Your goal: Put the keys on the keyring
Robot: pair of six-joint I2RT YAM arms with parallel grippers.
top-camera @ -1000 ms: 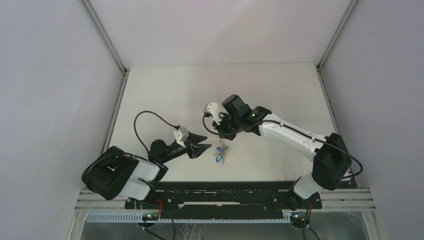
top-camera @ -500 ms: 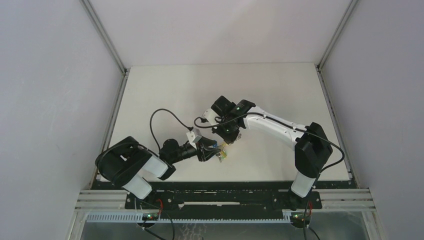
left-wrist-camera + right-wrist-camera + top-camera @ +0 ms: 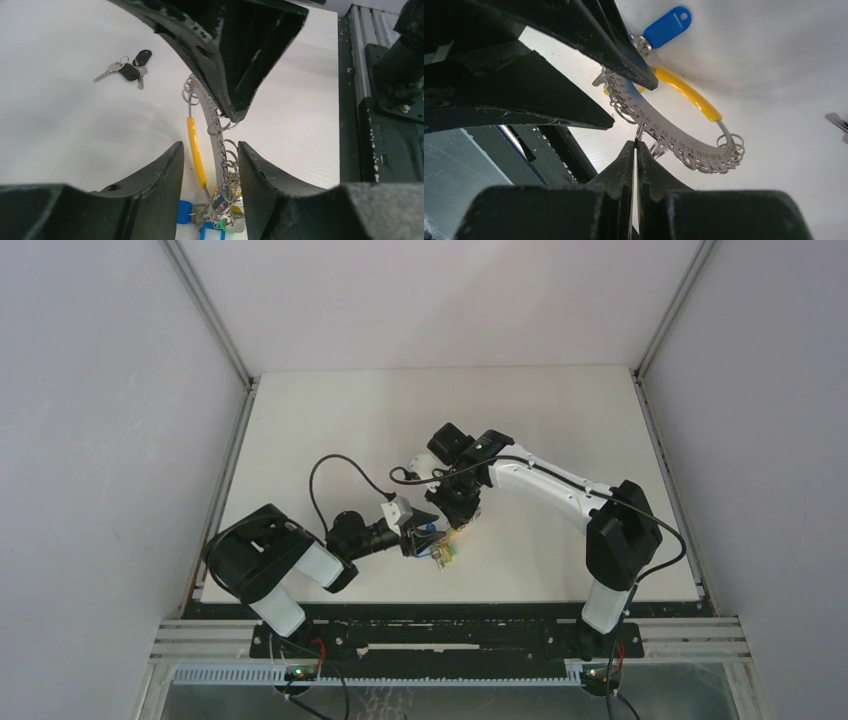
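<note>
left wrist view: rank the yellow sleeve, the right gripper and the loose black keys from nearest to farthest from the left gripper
1. The yellow sleeve on the keyring, between the fingers of the left gripper.
2. The right gripper, just beyond those fingertips, shut on a loop of the keyring.
3. The black keys, farthest, lying on the table at upper left.

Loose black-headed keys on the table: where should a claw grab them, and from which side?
Probably a black plastic head of the black keys, from straight above. They lie flat on the table, apart from the keyring. The blades look thin against the surface, while the heads look thicker and splay apart, leaving room either side.
</note>
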